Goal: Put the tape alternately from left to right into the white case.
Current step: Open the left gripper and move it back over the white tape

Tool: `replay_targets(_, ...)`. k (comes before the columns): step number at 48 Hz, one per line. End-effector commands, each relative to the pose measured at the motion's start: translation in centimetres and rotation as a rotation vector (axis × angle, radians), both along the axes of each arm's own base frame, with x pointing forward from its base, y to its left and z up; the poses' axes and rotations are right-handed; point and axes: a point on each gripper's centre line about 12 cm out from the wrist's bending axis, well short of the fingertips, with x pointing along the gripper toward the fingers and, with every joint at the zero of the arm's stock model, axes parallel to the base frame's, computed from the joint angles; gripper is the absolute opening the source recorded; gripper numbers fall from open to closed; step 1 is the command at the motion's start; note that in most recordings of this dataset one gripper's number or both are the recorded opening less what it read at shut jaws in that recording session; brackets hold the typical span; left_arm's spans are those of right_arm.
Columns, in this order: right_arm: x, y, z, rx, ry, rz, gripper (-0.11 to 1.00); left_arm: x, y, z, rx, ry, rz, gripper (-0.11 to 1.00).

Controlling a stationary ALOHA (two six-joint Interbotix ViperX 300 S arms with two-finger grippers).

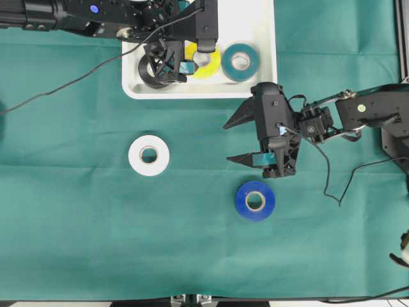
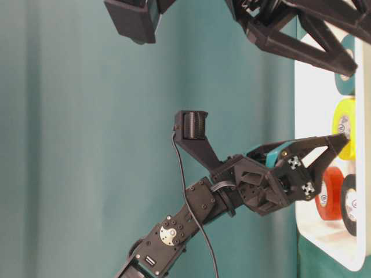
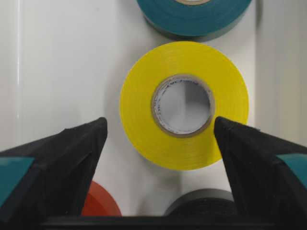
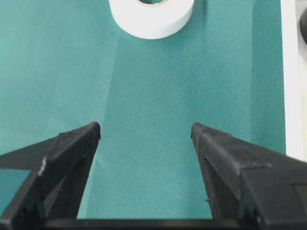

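Observation:
The white case point(image 1: 198, 91) lies at the top centre. In it are the yellow tape point(image 1: 208, 66), the teal tape point(image 1: 240, 61), the black tape point(image 1: 152, 69) and the red tape point(image 3: 98, 203). My left gripper point(image 3: 159, 122) hovers open over the case, its tips on either side of the yellow tape point(image 3: 184, 57) and apart from it. The white tape point(image 1: 149, 155) and the blue tape point(image 1: 255, 201) lie flat on the green cloth. My right gripper point(image 1: 227, 142) is open above the cloth, right of the white tape point(image 4: 151, 21) and above the blue one. Nothing is between its fingers.
Green cloth covers the whole table. A black cable point(image 1: 64, 86) runs from the left arm across the cloth at upper left. Another cable point(image 1: 332, 185) hangs from the right arm. The case's rim point(image 4: 290, 72) shows at the right edge of the right wrist view.

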Motion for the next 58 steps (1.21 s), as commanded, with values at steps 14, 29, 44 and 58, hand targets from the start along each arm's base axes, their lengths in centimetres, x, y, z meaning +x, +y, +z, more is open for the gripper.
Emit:
replay_targets(14, 0.4, 0.2, 0.9, 0.005, -0.031, 0.006, 0.81, -0.5, -1.3, 4.4, 0.018, -0.065, -0.024, 0.79)
replay_targets(29, 0.6, 0.2, 1.0, 0.005, -0.036, 0.006, 0.81, -2.9, -5.1, 6.1, 0.010, -0.056, -0.094, 0.78)
replay_targets(44, 0.7, 0.2, 1.1, 0.006, -0.039, 0.004, 0.81, -4.8, -8.9, 5.8, -0.019, -0.034, -0.155, 0.78)
replay_targets(58, 0.7, 0.2, 1.2, 0.006, -0.040, 0.005, 0.81, -6.1, -12.2, 4.4, -0.109, -0.004, -0.125, 0.78)
